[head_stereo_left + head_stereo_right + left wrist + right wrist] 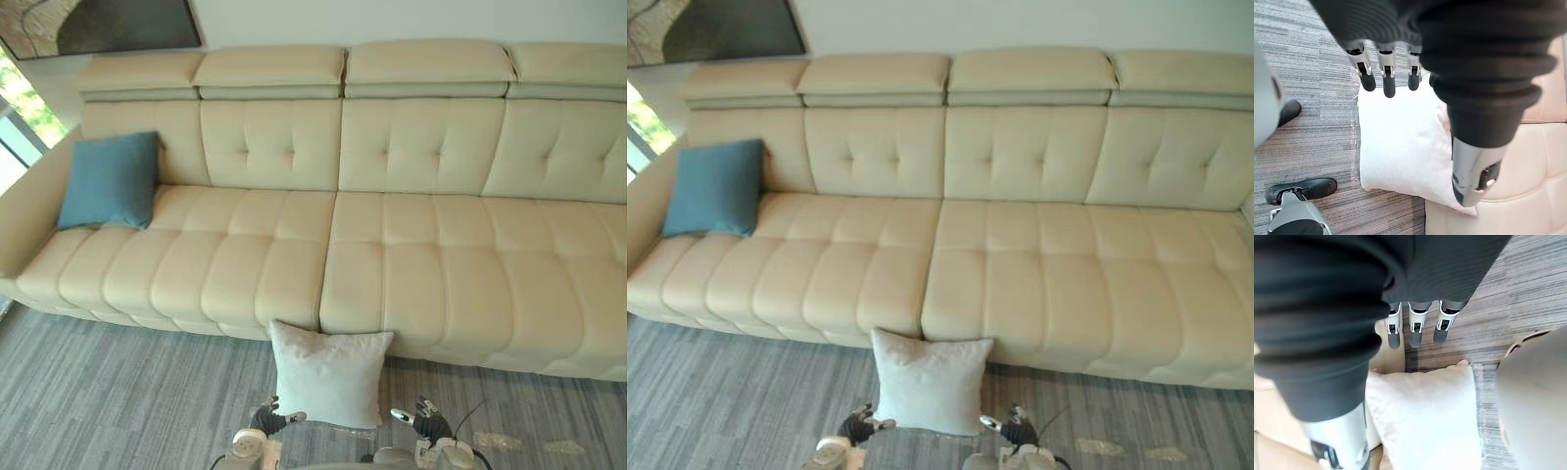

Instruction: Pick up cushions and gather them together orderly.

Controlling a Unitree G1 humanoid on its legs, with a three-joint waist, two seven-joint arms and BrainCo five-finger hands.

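Observation:
A white cushion (327, 374) stands on the grey floor, leaning against the front of the cream sofa (411, 264). It also shows in both wrist views, white cushion (1400, 142) and white cushion (1425, 421). A blue cushion (110, 180) leans in the sofa's left corner against the backrest. My left hand (266, 420) hovers low by the white cushion's lower left corner, fingers (1386, 78) straight and apart from the fabric. My right hand (423, 422) hovers by its lower right corner, fingers (1415, 328) straight, holding nothing.
The long sofa spans the whole view, its seats bare apart from the blue cushion. A dark framed picture (108, 24) hangs on the wall at upper left. A window (20, 117) lies left of the armrest. Grey carpet (118, 392) runs along the sofa's front.

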